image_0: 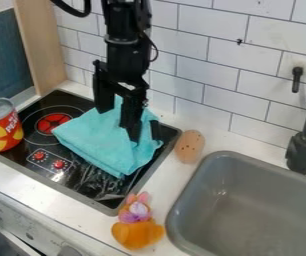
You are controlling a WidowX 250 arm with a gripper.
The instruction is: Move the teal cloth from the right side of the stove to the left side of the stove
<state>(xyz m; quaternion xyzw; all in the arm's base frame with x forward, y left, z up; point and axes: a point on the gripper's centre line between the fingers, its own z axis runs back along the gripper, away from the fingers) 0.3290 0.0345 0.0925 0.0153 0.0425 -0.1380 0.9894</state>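
Single fixed view, above counter, slanting down over stove (109,201) and sink (181,200).

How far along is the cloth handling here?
Seemingly done: the turquoise cloth lies in layers on the black stovetop, beside an uncovered red-centred burner. In hand: the claw is down at the cloth; it is open; whether it grips is unclear. Left, probably: withdrawing the claw, not yet clear of the cloth.

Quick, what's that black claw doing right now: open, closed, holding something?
Gripper: down at the turquoise cloth on the stove; it is open; whether it is holding the cloth cannot be told.
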